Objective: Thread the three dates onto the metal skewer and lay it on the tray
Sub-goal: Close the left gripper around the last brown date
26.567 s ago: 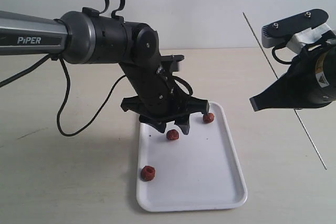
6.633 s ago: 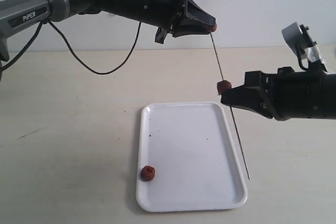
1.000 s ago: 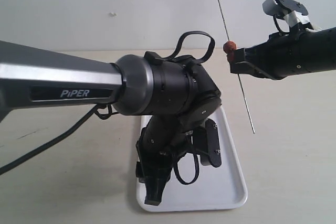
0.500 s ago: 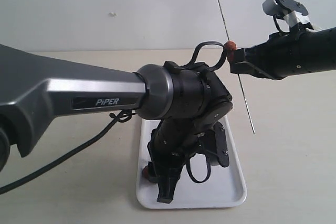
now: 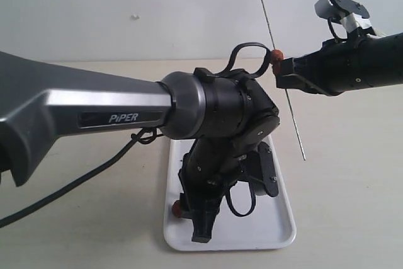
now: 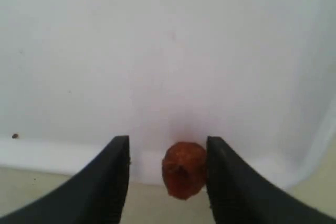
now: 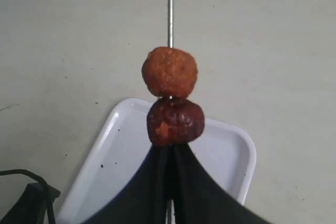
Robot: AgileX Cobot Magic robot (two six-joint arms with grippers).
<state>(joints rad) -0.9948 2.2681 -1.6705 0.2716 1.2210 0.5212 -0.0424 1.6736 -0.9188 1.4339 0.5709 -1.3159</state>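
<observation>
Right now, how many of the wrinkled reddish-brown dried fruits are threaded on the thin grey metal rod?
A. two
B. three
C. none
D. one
A: the right wrist view shows two wrinkled reddish-brown dried fruits stacked on the thin grey metal rod, while the third fruit lies on the white rectangular tray near its rim.

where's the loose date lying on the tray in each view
exterior: loose date low, left of centre, at the tray rim, half hidden behind the left arm
left wrist: between the open jaws of the left gripper, by the tray rim
right wrist: not in it; only the two skewered dates show
shared landmark: the white tray
</observation>
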